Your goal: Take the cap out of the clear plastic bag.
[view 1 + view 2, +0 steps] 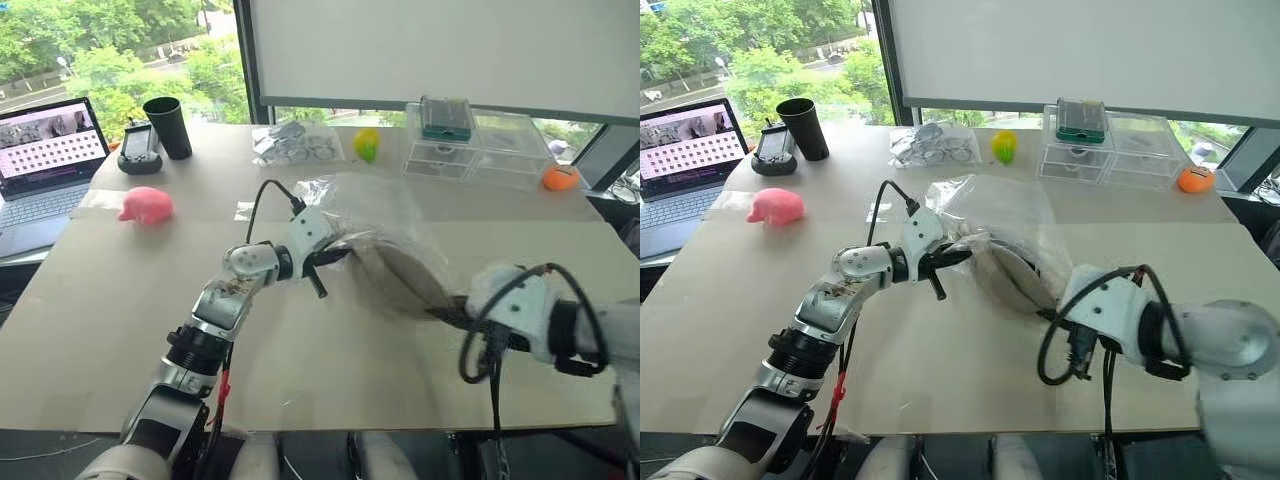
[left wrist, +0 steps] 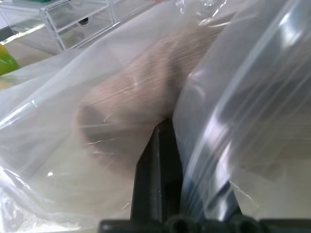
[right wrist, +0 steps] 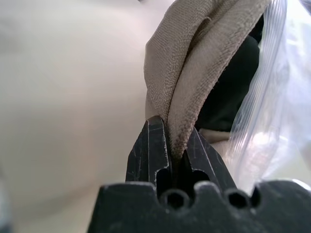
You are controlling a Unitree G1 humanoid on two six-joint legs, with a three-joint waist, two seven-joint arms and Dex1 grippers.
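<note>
Office or lab test room, not a home.
Bench point(image 1: 120, 330) covered in plain board stands against big windows point(image 1: 120, 50) with trees outside and a roller blind point(image 1: 440, 50) pulled down; open laptop point(image 1: 45, 165) showing a grid of thumbnails, handheld controller point(image 1: 139, 148), black cup point(image 1: 168, 127), clear drawer boxes point(image 1: 480, 145) and scattered test props such as a pink pig toy point(image 1: 146, 205).

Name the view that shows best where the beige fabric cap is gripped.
The right wrist view: the right gripper has its jaws shut on the beige fabric cap at its folded edge. The eye views show the cap partly inside the clear plastic bag; the left wrist view shows it blurred through film.
</note>
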